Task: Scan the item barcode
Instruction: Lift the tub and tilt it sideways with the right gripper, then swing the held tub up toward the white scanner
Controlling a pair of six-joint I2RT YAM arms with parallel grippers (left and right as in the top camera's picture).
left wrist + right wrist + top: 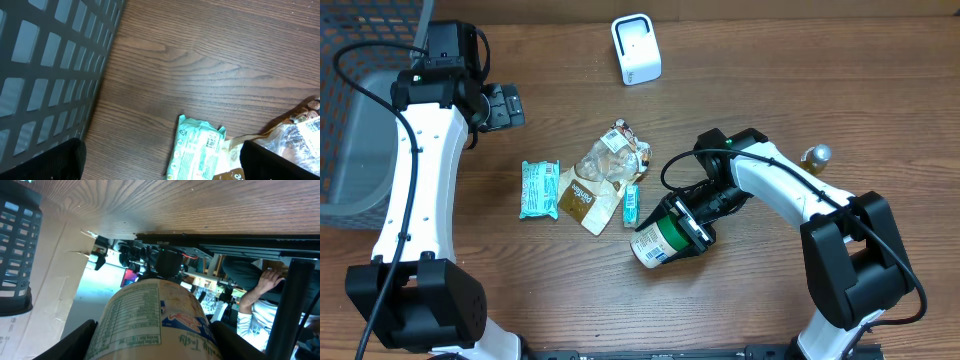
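Overhead, the right arm stretches over the wooden counter, the right jaws clenched from either side on a green-and-white can. The can is tipped on its side in front of the arm, just right of a small heap of snacks at mid-counter. It hangs clear above the wood. In the right wrist view the can fills the lower frame, a printed nutrition panel turned to the lens, with a dark finger at each flank.

The white scanner stands at the counter's far edge, well apart from the can. The heap is a clear-and-brown bag with a teal packet just to its left. A slim teal bar lies between bag and can. A silvery round object sits beside the right arm.

The left arm stands at the far left, beside a grey mesh basket. The left jaws are spread wide and grasp nothing. The left wrist view looks down on bare wood, with the basket's wall on one side. The teal packet and a corner of the bag lie at the lower edge, between the two dark fingertips.
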